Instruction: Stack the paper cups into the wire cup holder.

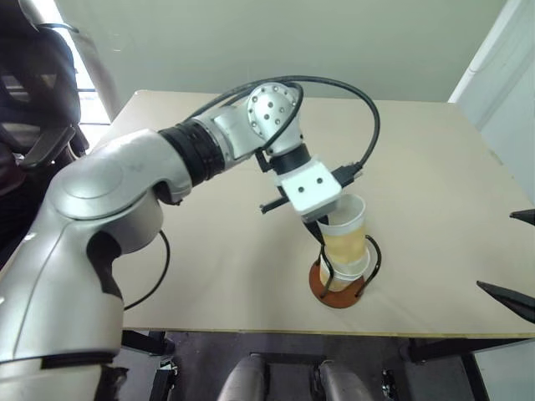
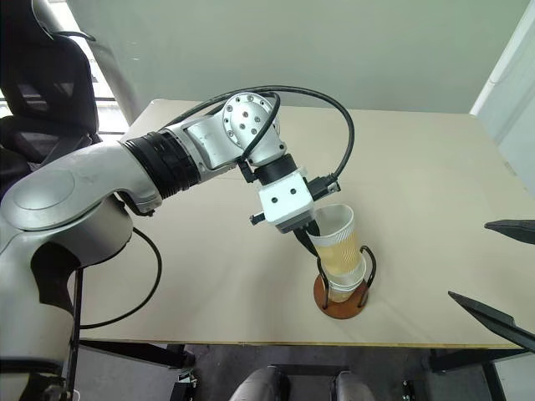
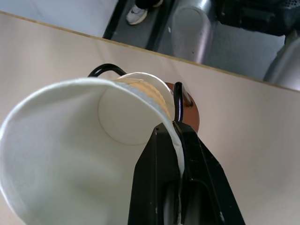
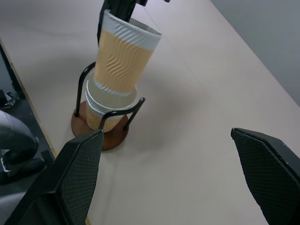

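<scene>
Left pincer [image 1: 320, 231] pinched top paper cup [image 1: 344, 235] rim, cup tilted, nested in cups in wire cup holder [image 1: 338, 292] on desk [image 1: 435, 184]; right pincer [image 4: 171, 180] wide, empty

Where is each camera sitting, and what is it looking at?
Head eyes: look down over the left arm at the table; the left gripper lowers a paper cup into the wire cup holder.
Left wrist: looks along its shut fingers into that cup.
Right wrist: looks between its open fingers at the holder.
All views share the cup and holder.
</scene>
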### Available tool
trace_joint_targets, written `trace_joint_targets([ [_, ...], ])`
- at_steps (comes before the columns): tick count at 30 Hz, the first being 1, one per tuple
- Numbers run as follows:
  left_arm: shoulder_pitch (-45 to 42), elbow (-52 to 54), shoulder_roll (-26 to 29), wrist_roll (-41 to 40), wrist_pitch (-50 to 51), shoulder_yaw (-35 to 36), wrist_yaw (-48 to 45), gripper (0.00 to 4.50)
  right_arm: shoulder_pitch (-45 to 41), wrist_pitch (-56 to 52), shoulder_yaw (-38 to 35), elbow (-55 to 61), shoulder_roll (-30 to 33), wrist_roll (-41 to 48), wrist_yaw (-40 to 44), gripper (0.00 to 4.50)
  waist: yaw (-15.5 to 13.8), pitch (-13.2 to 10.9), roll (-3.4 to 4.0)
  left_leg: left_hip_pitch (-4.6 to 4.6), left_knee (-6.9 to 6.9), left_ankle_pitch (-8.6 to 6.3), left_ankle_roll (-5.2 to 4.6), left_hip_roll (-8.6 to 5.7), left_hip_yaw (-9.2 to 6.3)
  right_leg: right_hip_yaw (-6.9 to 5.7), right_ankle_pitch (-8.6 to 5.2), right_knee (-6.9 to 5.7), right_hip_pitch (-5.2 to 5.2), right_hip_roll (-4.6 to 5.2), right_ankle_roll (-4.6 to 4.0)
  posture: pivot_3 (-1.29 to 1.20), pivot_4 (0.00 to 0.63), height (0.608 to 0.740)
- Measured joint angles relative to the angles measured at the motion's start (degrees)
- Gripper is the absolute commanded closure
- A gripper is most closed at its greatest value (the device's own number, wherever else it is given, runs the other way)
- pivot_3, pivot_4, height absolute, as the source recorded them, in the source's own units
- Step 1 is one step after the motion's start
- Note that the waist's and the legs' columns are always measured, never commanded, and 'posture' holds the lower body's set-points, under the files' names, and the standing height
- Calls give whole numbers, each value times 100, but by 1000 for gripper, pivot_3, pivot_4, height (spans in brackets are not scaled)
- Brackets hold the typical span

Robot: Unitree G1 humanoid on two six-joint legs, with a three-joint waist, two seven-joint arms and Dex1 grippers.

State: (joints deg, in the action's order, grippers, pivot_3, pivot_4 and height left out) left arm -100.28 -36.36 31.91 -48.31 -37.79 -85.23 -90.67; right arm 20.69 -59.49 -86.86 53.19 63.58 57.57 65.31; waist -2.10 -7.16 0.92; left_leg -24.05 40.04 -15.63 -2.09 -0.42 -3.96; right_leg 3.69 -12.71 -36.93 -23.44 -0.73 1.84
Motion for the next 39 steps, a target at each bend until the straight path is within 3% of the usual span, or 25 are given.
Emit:
trace_joint_targets([
  [11, 1, -252, -206, 66, -179, -137, -1, 4484, 102, 35, 0, 97, 2, 244, -288, 0, -1, 0, 0, 0, 0, -3, 0, 0, 0, 0, -2, -1, 0, 0, 1, 0, 150, 740],
  [14, 2, -302, -269, 66, -80, -135, -3, 3923, 127, 36, 0, 107, 4, 318, -349, 0, -3, 0, 0, 0, 2, -3, 1, 0, 0, 0, -3, 0, 1, 0, 1, 0, 150, 740],
  [25, 69, -500, -441, 138, 101, 320, -9, 24, 159, 167, 29, 86, 23, 402, -403, 0, -4, 0, 0, 0, 1, -3, 1, 0, 0, 0, -3, 0, 1, -1, 2, 0, 150, 740],
  [29, 334, -724, -551, 136, 642, 1195, -16, 24, 86, 416, 542, -82, 90, 303, -408, 0, 0, 0, 0, 0, 3, -1, 1, 0, 1, 0, -3, 1, 1, -2, 4, 0, 150, 740],
  [33, 886, -920, -191, 180, 1411, 2624, -13, 24, -36, 886, 1611, -458, 207, -201, -432, 0, 60, 7, 14, 5, 1, 4, 5, 3, 3, -3, -3, 1, -4, -9, 6, 0, 150, 740],
  [37, 1999, -588, 863, 301, 2601, 4293, 351, 24, -190, 1487, 2761, -1321, 196, -969, -427, 0, 148, 15, 33, 6, -6, 32, 20, 9, 1, -3, 1, 5, -12, -17, 14, 0, 150, 740],
  [39, 3241, 279, 1961, 379, 3321, 5006, 808, 24, -331, 1791, 3215, -1839, 147, -1249, -337, 0, 231, 32, 60, 12, -10, 76, 87, 10, 13, 0, -5, 4, -17, -26, 23, 0, 150, 740],
])
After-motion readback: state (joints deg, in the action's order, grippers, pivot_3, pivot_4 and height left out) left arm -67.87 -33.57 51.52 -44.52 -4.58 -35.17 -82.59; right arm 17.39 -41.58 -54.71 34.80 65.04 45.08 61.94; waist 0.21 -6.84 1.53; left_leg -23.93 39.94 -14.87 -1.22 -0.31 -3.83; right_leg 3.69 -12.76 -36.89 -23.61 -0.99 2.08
